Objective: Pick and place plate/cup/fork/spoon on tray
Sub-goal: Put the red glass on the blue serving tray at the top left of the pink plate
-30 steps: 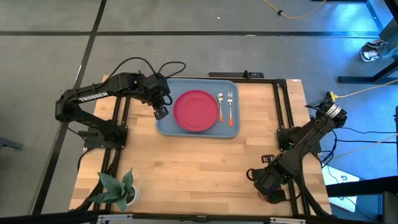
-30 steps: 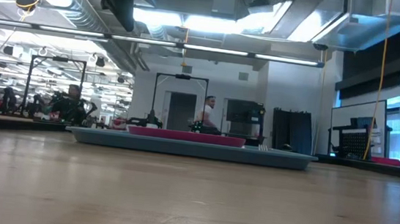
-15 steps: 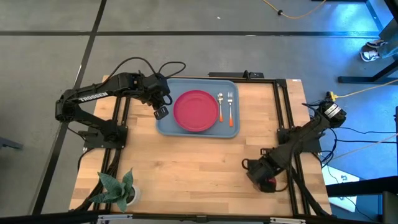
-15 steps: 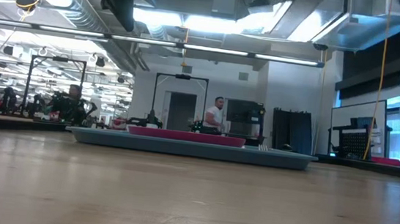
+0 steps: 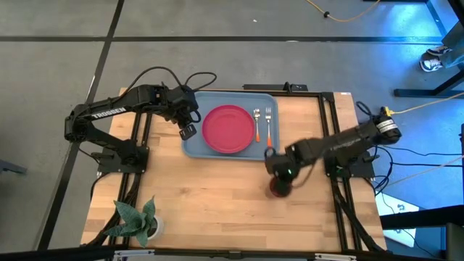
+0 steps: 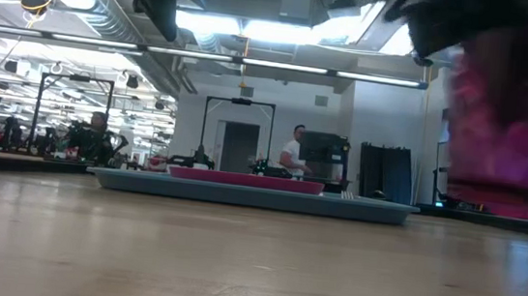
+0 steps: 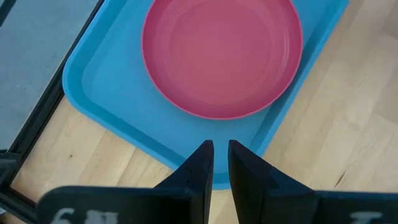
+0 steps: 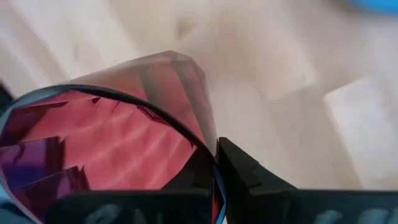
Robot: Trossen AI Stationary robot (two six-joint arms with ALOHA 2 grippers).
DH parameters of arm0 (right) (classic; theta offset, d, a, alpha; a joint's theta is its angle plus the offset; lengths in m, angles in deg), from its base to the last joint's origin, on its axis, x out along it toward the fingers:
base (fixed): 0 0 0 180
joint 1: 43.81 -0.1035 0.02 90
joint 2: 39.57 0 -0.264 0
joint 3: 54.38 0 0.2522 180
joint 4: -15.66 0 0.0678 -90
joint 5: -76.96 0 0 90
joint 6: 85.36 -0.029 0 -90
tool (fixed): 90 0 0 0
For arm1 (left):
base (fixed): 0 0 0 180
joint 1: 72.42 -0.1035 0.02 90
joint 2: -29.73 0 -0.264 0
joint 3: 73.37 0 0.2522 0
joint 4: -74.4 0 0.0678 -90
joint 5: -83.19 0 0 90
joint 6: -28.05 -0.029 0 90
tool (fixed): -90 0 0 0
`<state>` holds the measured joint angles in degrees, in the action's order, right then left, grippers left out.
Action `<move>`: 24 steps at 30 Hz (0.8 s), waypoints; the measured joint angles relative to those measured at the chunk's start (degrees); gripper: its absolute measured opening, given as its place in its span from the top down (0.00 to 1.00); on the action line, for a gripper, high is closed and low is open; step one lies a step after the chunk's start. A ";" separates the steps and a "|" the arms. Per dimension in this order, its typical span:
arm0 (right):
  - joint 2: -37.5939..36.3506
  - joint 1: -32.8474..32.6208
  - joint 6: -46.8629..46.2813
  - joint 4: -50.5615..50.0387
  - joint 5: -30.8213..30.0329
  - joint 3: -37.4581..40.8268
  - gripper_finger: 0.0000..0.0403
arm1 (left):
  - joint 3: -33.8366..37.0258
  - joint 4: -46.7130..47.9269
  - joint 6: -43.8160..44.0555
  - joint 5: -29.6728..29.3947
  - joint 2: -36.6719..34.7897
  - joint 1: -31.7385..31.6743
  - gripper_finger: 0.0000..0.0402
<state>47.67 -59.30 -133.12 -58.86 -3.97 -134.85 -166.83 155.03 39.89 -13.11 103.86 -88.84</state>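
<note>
Two arms at work over table (image 5: 217,203). Right gripper (image 5: 279,185) clamped on cup (image 5: 280,188), near tray's (image 5: 192,145) near right corner, above bare wood. Left gripper (image 5: 188,131) at tray's left edge, fingers (image 7: 202,168) almost together, holding nothing. Plate (image 5: 228,129) on tray's middle; spoon (image 5: 257,123) and fork (image 5: 268,125) side by side along tray's right edge.

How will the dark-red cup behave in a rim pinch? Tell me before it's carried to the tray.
The cup looks like thin hard plastic, so probably stiff and light. The right gripper pinches only its rim wall between the fingers, so it may swing or tilt. Its glossy surface suggests it could slip, and being round, it would likely roll if dropped on the table.
</note>
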 joint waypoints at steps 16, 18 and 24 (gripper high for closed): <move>12.57 14.67 4.70 12.80 3.25 -5.98 0.98 | 0.00 0.00 -7.92 3.56 0.00 -0.04 0.90; 15.38 14.63 8.39 7.73 3.95 -10.04 0.98 | 0.00 0.00 -7.93 4.34 0.00 -0.05 0.90; 23.47 14.65 17.01 -6.60 -0.31 -23.05 0.98 | 0.00 -0.02 -7.90 4.43 0.00 -0.07 0.90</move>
<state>71.14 -44.65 -116.11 -65.46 -4.28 -157.90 -166.83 155.01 31.99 -8.68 103.86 -88.91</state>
